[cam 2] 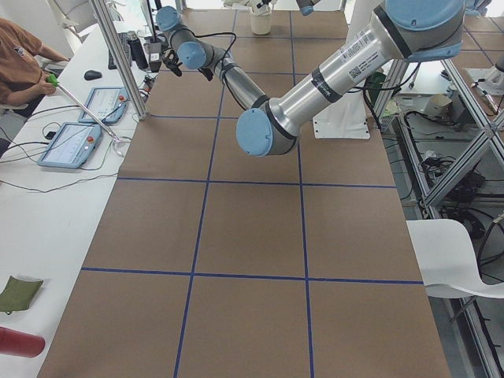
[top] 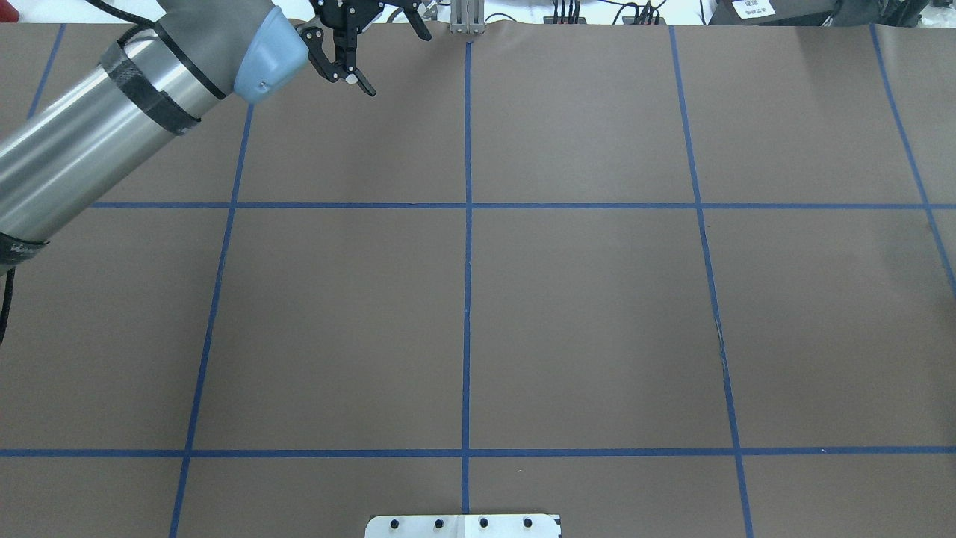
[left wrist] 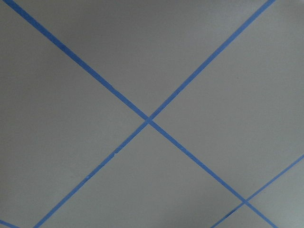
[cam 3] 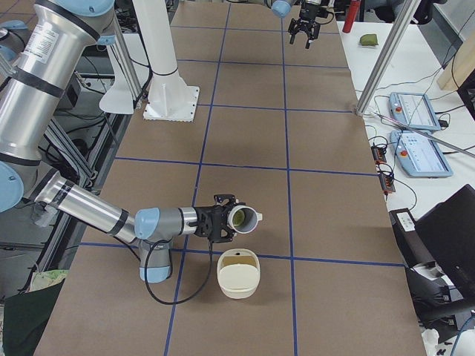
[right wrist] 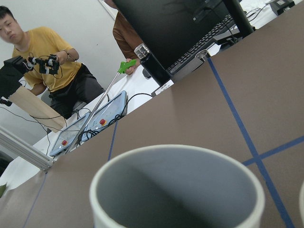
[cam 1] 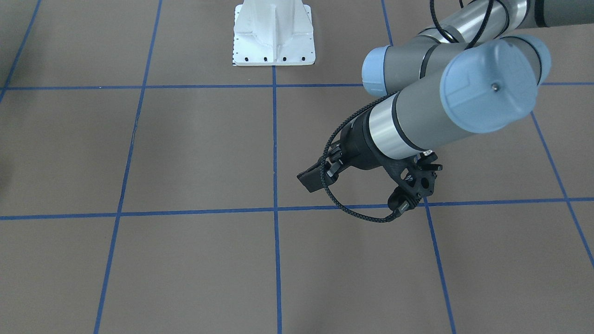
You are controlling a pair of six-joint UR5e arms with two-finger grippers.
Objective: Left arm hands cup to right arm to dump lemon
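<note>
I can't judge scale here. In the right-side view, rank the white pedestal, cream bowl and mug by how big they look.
1. White pedestal, clearly largest despite standing farther off.
2. Cream bowl.
3. Mug, smaller than the bowl beside it; both are about equally near, so that order seems fair.

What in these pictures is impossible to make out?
- White mug with grey inside: its bottom is cut off by the right wrist view's lower edge, so its contents are hidden.
- Cream round container near it: contents too small to tell.
</note>
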